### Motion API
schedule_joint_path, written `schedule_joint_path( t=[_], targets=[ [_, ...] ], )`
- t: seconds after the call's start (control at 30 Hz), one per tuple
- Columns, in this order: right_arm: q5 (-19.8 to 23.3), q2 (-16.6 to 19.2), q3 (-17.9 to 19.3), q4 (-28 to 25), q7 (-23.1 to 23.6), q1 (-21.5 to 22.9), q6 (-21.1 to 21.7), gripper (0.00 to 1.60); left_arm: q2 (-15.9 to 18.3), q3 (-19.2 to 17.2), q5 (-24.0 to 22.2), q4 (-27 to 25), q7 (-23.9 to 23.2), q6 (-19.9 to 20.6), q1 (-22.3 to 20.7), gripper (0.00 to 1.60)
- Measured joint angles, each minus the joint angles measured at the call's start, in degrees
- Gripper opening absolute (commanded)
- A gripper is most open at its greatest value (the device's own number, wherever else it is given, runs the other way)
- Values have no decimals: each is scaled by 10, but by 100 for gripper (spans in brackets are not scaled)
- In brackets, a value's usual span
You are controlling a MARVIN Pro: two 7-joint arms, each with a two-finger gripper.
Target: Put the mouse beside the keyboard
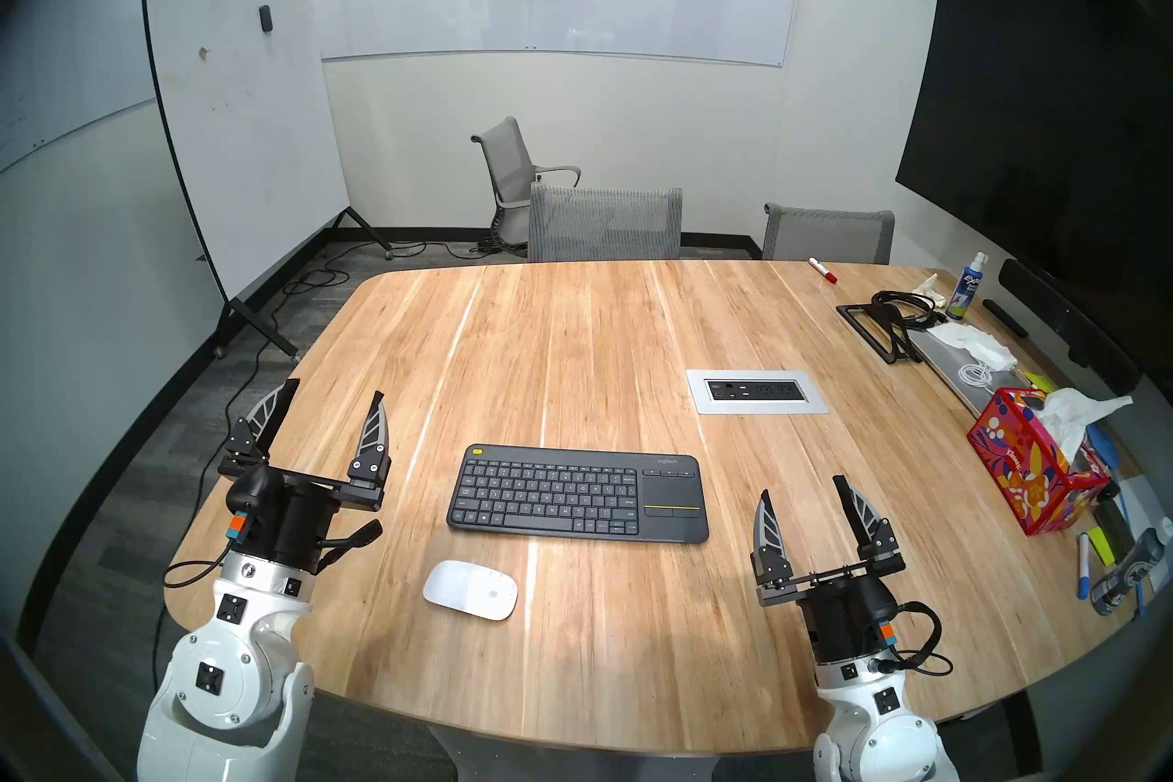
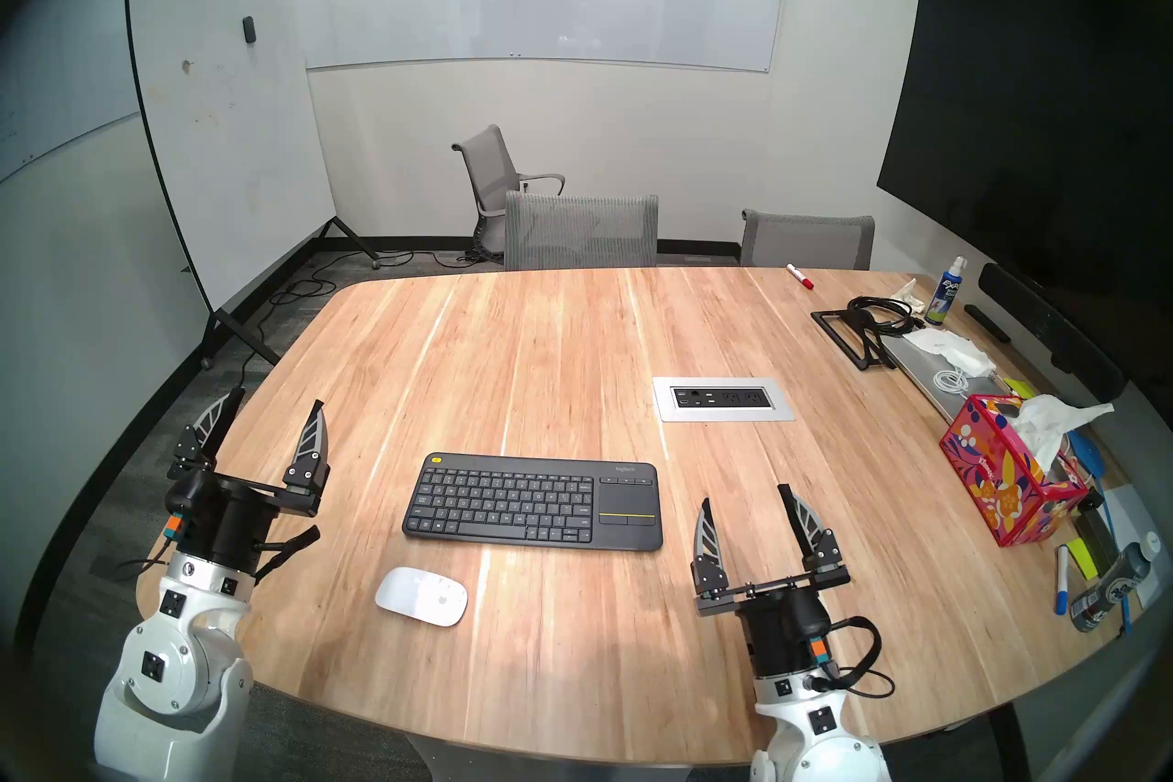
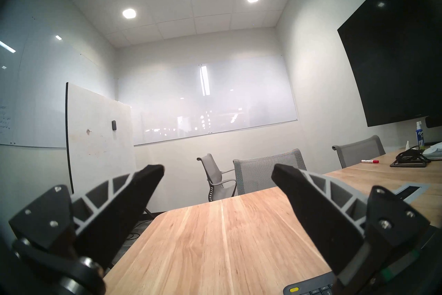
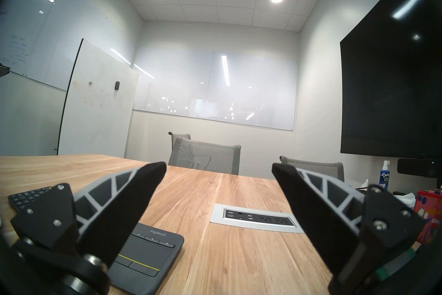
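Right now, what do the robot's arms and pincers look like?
Both arms are glossy white with rounded joints and small black square markings. Each ends in a black cylinder wrist with an orange-and-teal block and looping black cables. The left pincer and right pincer each have two black pointed fingers with grey ribbed backs, like leaves.

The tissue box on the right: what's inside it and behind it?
A white tissue sticks out of the tissue box; the rest inside is hidden. Behind it lies a flat silver laptop, partly covered by tissues.

Office meeting room: conference table [image 1: 571, 330], whiteboards [image 1: 241, 114], mesh chairs [image 1: 603, 222]
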Motion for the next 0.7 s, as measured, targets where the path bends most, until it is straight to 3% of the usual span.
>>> schedule_joint_path(
  t=[0.3, 0.7],
  targets=[
    [0, 0, 0, 0, 0, 0, 0, 160, 18, -27, -36, 18, -28, 5, 3, 160],
    [0, 0, 0, 0, 0, 0, 0, 160, 30, -55, -91, 16, -53, 45, 11, 160]
  ],
)
